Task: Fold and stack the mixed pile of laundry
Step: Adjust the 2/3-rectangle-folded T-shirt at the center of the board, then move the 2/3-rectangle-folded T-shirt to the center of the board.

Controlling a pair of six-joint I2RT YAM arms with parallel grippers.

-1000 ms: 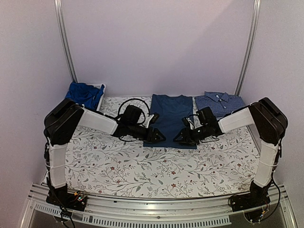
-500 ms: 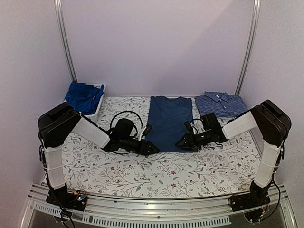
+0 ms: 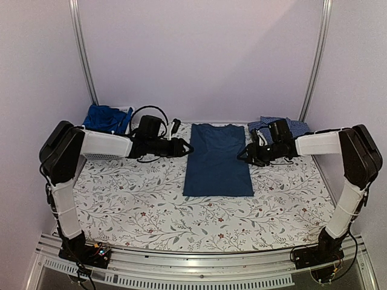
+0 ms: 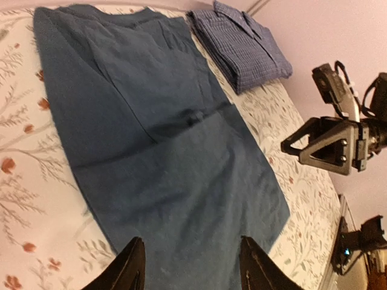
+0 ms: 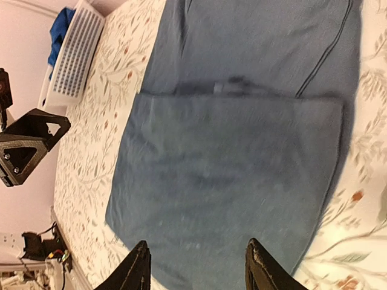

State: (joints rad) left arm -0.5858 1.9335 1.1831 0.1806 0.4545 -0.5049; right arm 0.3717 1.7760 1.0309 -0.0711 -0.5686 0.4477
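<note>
While both arms reach low over the desk (image 3: pixel 151 205), the dark navy T-shirt (image 3: pixel 216 160) lies flat in the middle of the floral cloth — a long narrow rectangle, collar twd the far wall, sleeves tucked in. Left jaws sit just off the shirt's left edge, nearer the collar end, spread w/ nothing btwn them. In the left wrist cam the two fingers (image 4: pixel 132 269) stand apart over navy cloth, no fabric pinched. Right jaws sit at the shirt's right edge, approx. level w/ the left ones, also spread and empty. The right wrist cam shows its fingers (image 5: pixel 139 266) apart above the shirt; can't tell whether the tips touch it. A fold line crosses the shirt in both wrist views, one layer lying over the other.

The blue small-checked collared button shirt (image 3: pixel 297 127) is folded at the far right corner, just beside the T-shirt's collar end, partly hidden behind the right arm in the top view. The bright royal-blue garment (image 3: pixel 103 116) is bunched in the white mesh basket (image 3: pixel 127 113) at the far left corner, behind the left arm. Each wrist cam also catches the opposite arm's jaws across the shirt — held apart.
</note>
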